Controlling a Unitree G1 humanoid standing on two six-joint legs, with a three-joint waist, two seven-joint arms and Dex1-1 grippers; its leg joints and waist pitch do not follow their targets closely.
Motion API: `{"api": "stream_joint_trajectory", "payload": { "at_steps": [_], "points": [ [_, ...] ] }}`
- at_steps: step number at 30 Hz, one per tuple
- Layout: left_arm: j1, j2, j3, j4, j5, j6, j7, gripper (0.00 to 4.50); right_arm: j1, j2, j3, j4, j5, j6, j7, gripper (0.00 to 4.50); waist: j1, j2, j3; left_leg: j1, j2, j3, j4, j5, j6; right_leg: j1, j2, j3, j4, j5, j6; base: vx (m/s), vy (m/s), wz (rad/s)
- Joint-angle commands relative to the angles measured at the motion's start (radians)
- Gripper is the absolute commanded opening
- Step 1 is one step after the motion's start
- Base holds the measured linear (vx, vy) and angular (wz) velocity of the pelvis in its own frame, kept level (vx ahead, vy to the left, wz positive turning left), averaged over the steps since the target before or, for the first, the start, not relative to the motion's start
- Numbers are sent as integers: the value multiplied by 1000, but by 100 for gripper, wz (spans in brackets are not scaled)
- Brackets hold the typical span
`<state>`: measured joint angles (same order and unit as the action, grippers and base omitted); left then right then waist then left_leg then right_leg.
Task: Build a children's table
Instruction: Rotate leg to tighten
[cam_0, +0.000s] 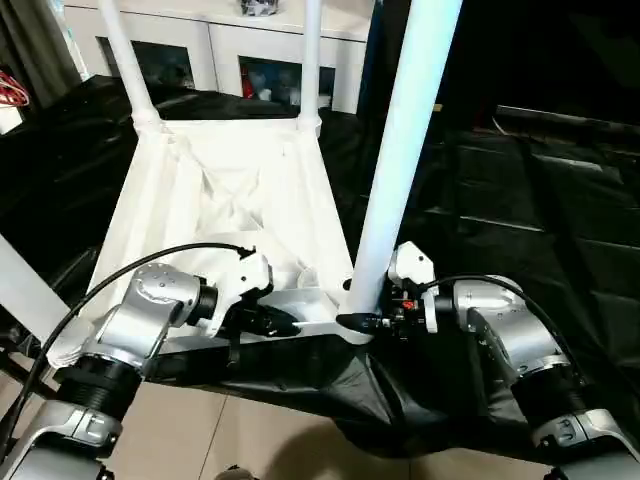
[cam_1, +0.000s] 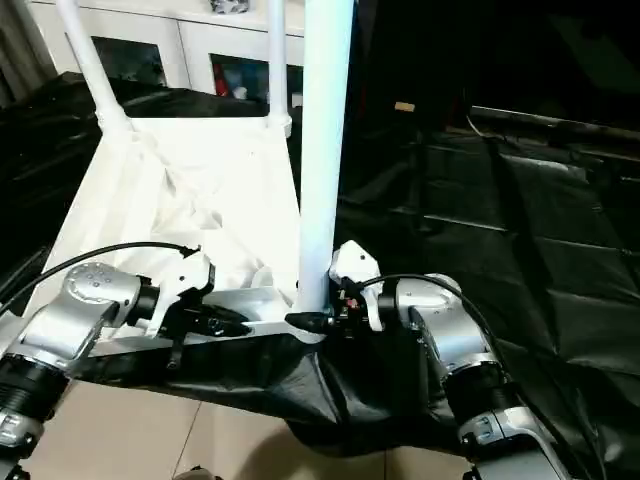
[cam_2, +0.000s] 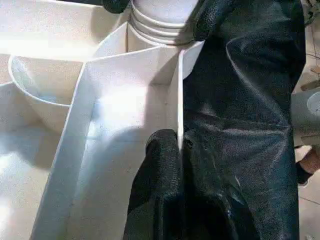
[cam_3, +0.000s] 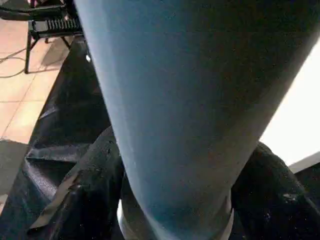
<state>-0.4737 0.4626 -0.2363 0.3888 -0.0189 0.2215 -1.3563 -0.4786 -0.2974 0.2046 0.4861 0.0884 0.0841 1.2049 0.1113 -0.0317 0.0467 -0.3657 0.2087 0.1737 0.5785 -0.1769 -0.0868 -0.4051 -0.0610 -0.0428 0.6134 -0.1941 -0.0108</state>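
Leg-fitting was in hand: the top (cam_0: 240, 190) lay upside down on the black sheet (cam_0: 520, 200), the right gripper (cam_0: 362, 322) clasping a leg (cam_0: 400, 150) at its near corner socket; the left gripper (cam_0: 285, 322) was pinched shut on the near rim. Next, I judged, the leg needed pressing home while the left held the top steady.

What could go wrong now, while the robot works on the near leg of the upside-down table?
1. The right end effector holds the near leg only at its base, so the tall leg may tilt in its corner socket instead of seating straight.
2. The table top lies on loose black sheeting, close to the near edge; pushing may slide it.
3. The left end effector grips only a thin rib, so it may slip.
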Motion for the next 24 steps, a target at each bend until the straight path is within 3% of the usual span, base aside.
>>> {"api": "stream_joint_trajectory", "payload": {
  "at_steps": [1, 2, 3, 6, 8, 10, 12, 14, 16, 17, 20, 21, 24],
  "points": [
    [2, -31, -25, -48, -58, 2, -45, 0, 11, 9, 49, -12, -7, 8, 24, 263, -3, 4, -60, 12, 23, 4, -62, -142, 46, 50, -67, 38, -59, -87, -221, 0, 0, 0],
    [3, -34, -23, -50, -58, 3, -37, 0, 20, 11, 50, -18, -6, 10, 20, 263, -3, 4, -61, 12, 23, 3, -61, -141, 44, 52, -66, 38, -56, -72, -224, 0, 0, 0],
    [2, -41, -18, -48, -60, 2, -23, 0, 26, 16, 49, -21, -5, 11, 12, 263, -1, 11, -62, 13, 23, 2, -61, -141, 42, 52, -67, 38, -55, -64, -227, 0, 0, 0],
    [-3, -72, -3, -41, -73, 6, 22, 0, 38, 29, 43, -19, -4, 7, -26, 263, -3, 10, -63, 13, 22, 2, -61, -147, 39, 53, -65, 37, -54, -45, -234, 0, 0, 0],
    [-38, -133, 16, 15, -41, -1, 148, 0, 27, 81, 14, 37, -42, 4, -187, 263, -6, 11, -59, 13, 21, 3, -63, -169, 30, 51, -65, 38, -60, -75, -232, 0, 0, 0],
    [-67, -179, 19, 60, -4, -3, 247, 0, 12, 130, -16, 90, -63, 3, -324, 262, -12, 6, -50, 18, 16, -2, -71, -246, -6, 51, -71, 38, -79, -262, -191, 0, 0, 0],
    [-89, -213, 15, 95, 23, -7, 315, 0, -3, 172, -40, 125, -66, 8, -416, 256, -14, 7, -49, 28, 17, -3, -72, -281, -17, 43, -75, 41, -91, -373, -157, 0, 0, 0],
    [-113, -251, 15, 134, 46, -4, 390, 0, -22, 221, -64, 160, -67, 19, -519, 254, -17, 8, -49, 27, 15, -3, -73, -284, -15, 40, -73, 43, -96, -397, -142, 0, 0, 0],
    [-131, -280, 15, 161, 63, -2, 448, 0, -39, 259, -84, 189, -67, 28, -604, 253, -19, 8, -51, 27, 15, -5, -74, -274, -21, 40, -73, 43, -96, -398, -135, 0, 0, 0],
    [-144, -308, 18, 176, 70, 12, 498, 0, -53, 293, -94, 209, -64, 32, -658, 253, -19, 1, -52, 26, 15, -4, -73, -270, -18, 41, -72, 42, -97, -393, -132, 0, 0, 0],
    [-155, -351, 20, 184, 76, 28, 548, 0, -66, 345, -86, 218, -70, 32, -701, 253, -20, 4, -53, 22, 16, -5, -74, -252, -11, 42, -72, 41, -92, -357, -137, 0, 0, 0],
    [-154, -362, 17, 182, 80, 26, 548, 0, -66, 366, -76, 215, -72, 24, -682, 308, -18, -2, -54, 21, 16, -3, -73, -246, -2, 42, -72, 41, -91, -336, -137, 0, 0, 0],
    [-146, -358, 11, 170, 77, 15, 525, 0, -61, 367, -70, 205, -62, 26, -638, 328, -20, -1, -52, 16, 16, -4, -76, -245, 7, 44, -73, 41, -90, -334, -132, 0, 0, 0]
  ]
}}
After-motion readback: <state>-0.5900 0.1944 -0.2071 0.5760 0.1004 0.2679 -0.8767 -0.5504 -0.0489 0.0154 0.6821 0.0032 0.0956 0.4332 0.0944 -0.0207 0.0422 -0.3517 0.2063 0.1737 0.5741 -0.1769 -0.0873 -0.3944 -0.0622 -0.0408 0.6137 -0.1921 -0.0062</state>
